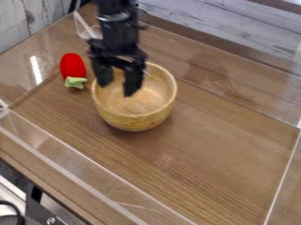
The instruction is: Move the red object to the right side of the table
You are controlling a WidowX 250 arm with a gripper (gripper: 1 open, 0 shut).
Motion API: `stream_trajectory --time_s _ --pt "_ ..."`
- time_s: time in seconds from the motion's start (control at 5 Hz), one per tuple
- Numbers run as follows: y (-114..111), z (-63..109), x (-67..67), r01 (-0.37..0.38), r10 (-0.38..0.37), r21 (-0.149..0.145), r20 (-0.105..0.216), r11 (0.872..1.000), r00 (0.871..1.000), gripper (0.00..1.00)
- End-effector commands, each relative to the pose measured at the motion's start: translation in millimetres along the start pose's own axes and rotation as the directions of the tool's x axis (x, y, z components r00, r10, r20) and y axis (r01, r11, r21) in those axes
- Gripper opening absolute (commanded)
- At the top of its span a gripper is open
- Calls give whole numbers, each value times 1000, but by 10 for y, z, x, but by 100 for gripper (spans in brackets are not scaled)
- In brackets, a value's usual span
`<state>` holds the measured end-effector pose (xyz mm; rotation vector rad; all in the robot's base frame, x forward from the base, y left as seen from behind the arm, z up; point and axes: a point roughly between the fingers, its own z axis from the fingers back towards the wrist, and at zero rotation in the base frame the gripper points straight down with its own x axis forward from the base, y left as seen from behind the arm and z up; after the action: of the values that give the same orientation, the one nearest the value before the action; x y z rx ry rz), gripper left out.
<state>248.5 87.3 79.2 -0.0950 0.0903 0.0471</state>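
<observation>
Black robot gripper (120, 77) hanging jaws-wide over the left rim of a round tan wooden bowl (136, 104), holding nothing.

Camera view: matte red object (73, 65), oval with a pale green leafy end, lying on the dark wood-grain table (200, 149) just left of the gripper, apart from the bowl. Clear acrylic walls (35, 132) along the table edges.

Pale whitewashed plank surface (235, 22) lies behind; a dark floor (18, 198) shows at lower left.
</observation>
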Motion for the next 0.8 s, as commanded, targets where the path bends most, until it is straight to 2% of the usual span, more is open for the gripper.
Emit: stream_trajectory --time_s 0.0,0.2,0.4,0.6 --pt "232 220 67 -61 60 15 77 998 995 100" --pt "271 261 148 -66 64 13 84 998 994 100" --pt "538 184 179 -123 122 7 83 992 989 100" --pt "846 139 226 -201 200 -2 91 980 976 100"
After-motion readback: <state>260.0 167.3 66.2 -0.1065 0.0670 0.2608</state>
